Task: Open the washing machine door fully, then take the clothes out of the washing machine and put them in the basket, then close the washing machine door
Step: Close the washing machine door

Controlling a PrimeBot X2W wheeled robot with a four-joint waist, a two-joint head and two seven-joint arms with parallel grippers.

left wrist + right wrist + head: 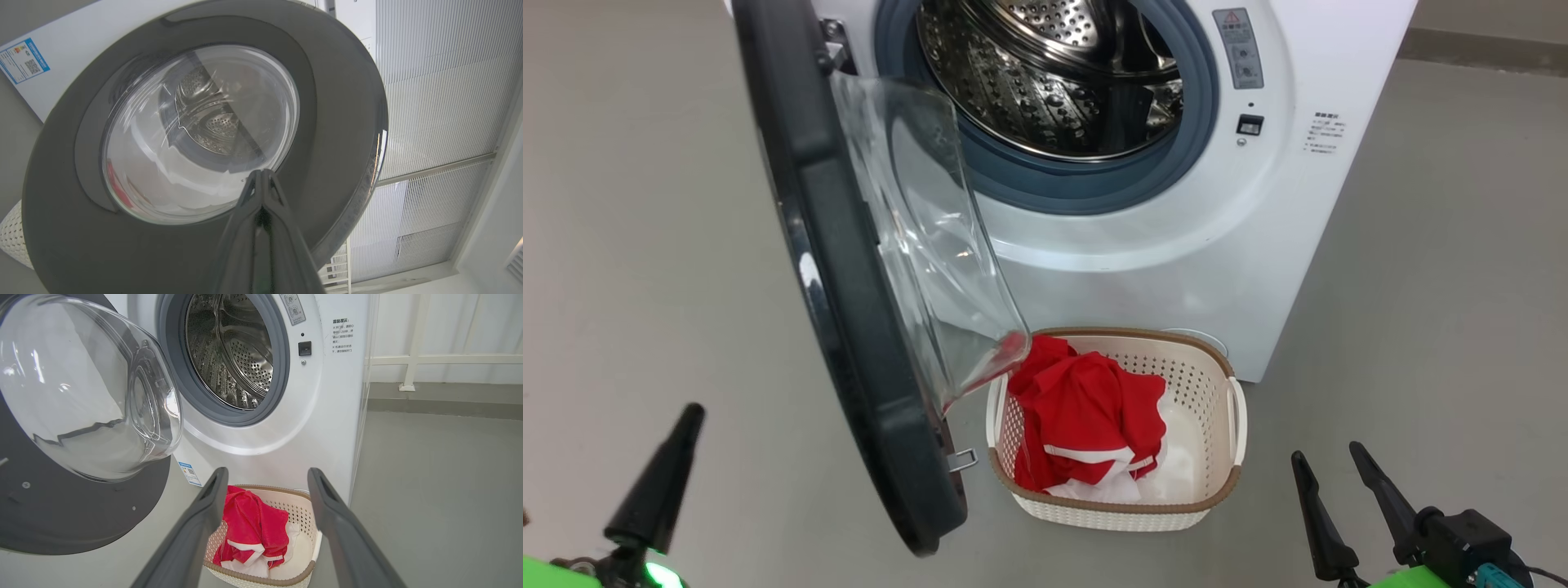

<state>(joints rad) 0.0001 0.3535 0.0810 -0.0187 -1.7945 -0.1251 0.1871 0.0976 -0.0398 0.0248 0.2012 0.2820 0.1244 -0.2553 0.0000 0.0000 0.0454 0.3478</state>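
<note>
Clothes point(253, 526) lie in the basket point(303, 516) ahead of the right gripper point(267, 474). The washing machine door point(81, 512) stands left.

It looks like a laundry room: a big white washing machine point(1176, 278) stands on a grey floor point(621, 245), with a basket point(1218, 384) of clothes point(1086, 408).

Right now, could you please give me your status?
Left gripper shut, empty, facing open black-rimmed round glass door. Right gripper open, empty. Red clothes in cream perforated basket; steel drum looks empty. Basket near door.
</note>
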